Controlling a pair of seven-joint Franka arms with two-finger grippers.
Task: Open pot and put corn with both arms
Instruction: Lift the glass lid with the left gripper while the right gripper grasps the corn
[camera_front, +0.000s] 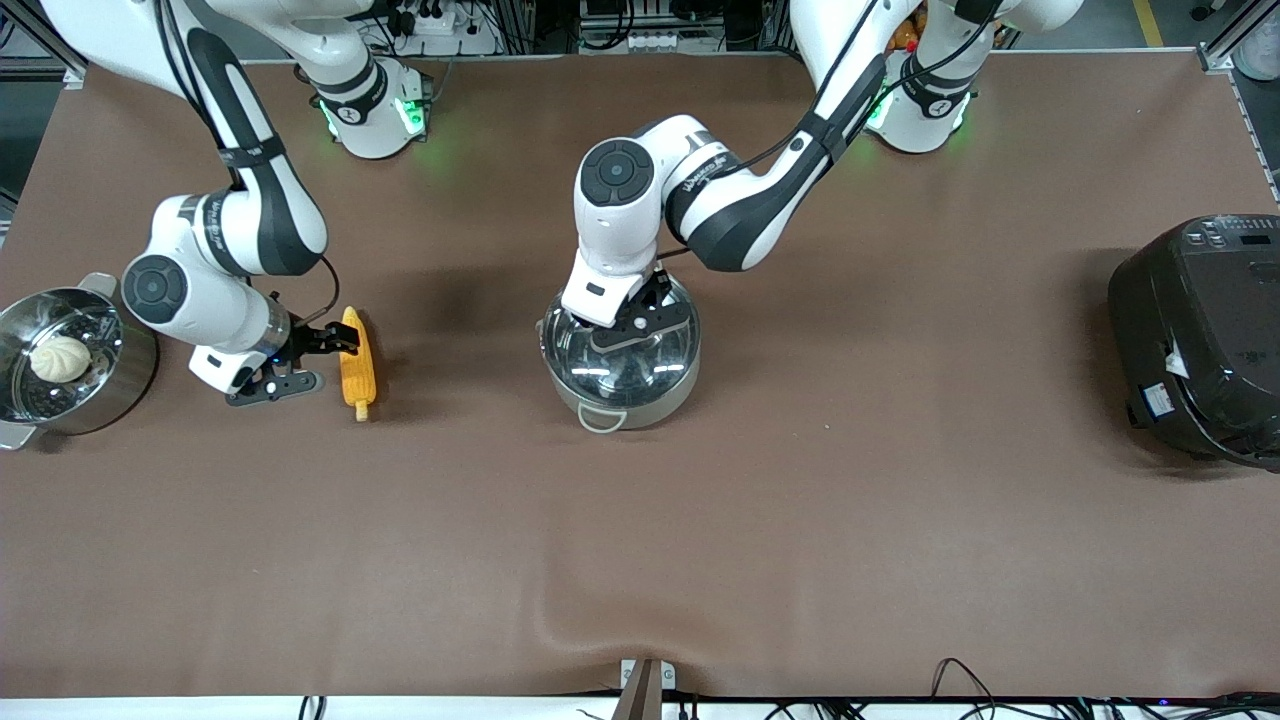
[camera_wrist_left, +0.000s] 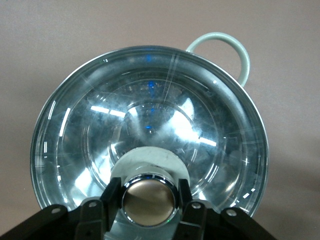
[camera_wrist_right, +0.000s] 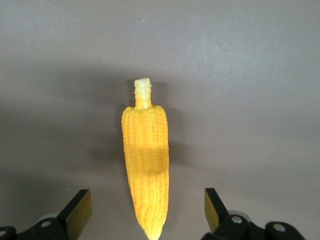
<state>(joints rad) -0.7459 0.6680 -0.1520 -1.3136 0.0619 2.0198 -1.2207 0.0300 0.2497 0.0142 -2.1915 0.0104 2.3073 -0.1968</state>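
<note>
The steel pot (camera_front: 622, 398) stands mid-table with its glass lid (camera_front: 655, 352) on. My left gripper (camera_front: 640, 322) is down on the lid. In the left wrist view its fingers (camera_wrist_left: 111, 192) press both sides of the round metallic knob (camera_wrist_left: 149, 200), and the lid (camera_wrist_left: 150, 120) sits flat on the rim. The yellow corn (camera_front: 357, 365) lies on the cloth toward the right arm's end of the table. My right gripper (camera_front: 318, 362) is open, still well above the table. In the right wrist view its fingers show on either side of the tapered tip of the corn (camera_wrist_right: 145, 155) without touching it.
A steel steamer pot (camera_front: 130, 375) with a white bun (camera_front: 60, 358) stands at the right arm's end of the table, close to the right arm. A black rice cooker (camera_front: 1200, 340) stands at the left arm's end. The pot's loop handle (camera_front: 603, 420) points toward the front camera.
</note>
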